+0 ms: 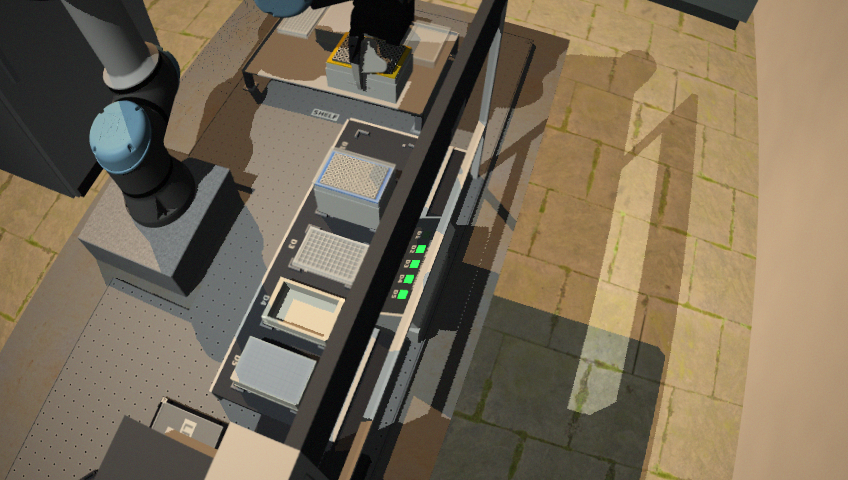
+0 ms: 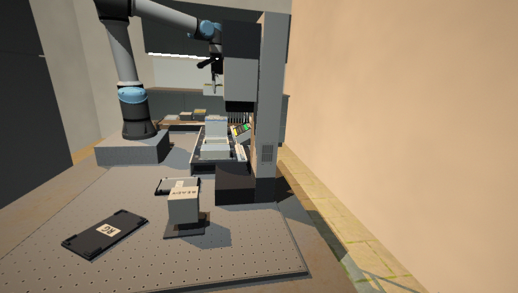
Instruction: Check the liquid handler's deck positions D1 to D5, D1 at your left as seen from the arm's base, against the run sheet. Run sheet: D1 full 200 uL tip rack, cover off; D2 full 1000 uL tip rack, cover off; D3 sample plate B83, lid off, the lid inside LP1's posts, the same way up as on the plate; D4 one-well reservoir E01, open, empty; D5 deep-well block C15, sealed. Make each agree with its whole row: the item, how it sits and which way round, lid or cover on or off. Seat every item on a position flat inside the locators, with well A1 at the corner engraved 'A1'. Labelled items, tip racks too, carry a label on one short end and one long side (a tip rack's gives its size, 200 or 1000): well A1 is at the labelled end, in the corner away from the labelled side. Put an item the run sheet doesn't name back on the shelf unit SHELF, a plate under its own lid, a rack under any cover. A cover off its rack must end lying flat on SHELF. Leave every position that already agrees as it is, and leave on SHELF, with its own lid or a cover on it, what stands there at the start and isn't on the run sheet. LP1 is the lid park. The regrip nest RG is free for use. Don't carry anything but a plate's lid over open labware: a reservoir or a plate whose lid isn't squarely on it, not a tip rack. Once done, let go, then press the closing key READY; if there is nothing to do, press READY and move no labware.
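Top view: looking steeply down, tilted, fairly near deck (image 1: 357, 142). Exterior view: facing along deck from READY key (image 2: 183, 205) end, apparently farther back. Both sharing deck, shelf unit (image 1: 326, 113).
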Controlling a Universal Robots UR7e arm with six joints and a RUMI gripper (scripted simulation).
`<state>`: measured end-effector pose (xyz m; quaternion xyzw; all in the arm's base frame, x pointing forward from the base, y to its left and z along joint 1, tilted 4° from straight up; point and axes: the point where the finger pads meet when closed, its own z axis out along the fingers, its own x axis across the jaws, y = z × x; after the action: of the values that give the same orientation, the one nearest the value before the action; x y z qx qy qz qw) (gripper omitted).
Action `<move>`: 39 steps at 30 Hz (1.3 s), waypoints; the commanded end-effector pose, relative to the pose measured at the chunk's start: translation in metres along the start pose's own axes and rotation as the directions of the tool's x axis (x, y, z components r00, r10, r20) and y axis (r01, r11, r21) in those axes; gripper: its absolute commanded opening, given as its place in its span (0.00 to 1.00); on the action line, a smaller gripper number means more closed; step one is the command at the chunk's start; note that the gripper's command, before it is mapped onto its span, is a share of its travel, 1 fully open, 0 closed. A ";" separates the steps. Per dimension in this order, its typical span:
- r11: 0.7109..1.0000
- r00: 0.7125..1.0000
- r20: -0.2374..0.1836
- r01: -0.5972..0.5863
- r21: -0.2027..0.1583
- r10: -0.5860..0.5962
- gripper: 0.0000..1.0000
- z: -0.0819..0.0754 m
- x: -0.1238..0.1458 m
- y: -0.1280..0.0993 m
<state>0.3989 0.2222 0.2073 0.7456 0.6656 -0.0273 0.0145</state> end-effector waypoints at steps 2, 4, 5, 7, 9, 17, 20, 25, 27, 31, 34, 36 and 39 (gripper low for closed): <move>1.000 1.000 -0.001 0.000 -0.002 0.000 0.00 -0.001 0.000 -0.022; 1.000 1.000 -0.001 0.000 -0.002 0.000 0.00 -0.001 0.000 -0.027; 1.000 1.000 -0.001 0.000 -0.002 0.000 0.00 -0.001 0.000 -0.032; 1.000 1.000 -0.001 0.000 -0.002 0.000 0.00 -0.001 0.000 -0.042; 1.000 1.000 -0.001 0.000 -0.002 0.000 0.00 -0.001 0.000 -0.052; 1.000 1.000 -0.001 0.000 -0.001 0.000 0.00 -0.001 0.000 -0.092; 1.000 1.000 -0.001 0.000 -0.001 0.000 0.00 -0.001 0.000 -0.097; 1.000 1.000 -0.001 0.000 -0.001 0.000 0.00 -0.001 0.001 -0.122; 1.000 1.000 -0.001 0.000 -0.001 0.000 0.00 -0.001 0.001 -0.132; 1.000 1.000 -0.001 0.000 -0.001 0.000 0.00 -0.001 0.001 -0.151; 1.000 1.000 -0.001 0.000 -0.001 0.000 0.00 -0.001 0.001 -0.151; 1.000 1.000 -0.001 0.000 -0.001 0.000 0.00 -0.001 0.001 -0.151; 1.000 1.000 -0.001 -0.020 -0.001 0.020 0.00 -0.001 0.001 -0.151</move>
<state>0.2501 0.2398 0.2095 0.7457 0.6656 -0.0271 0.0145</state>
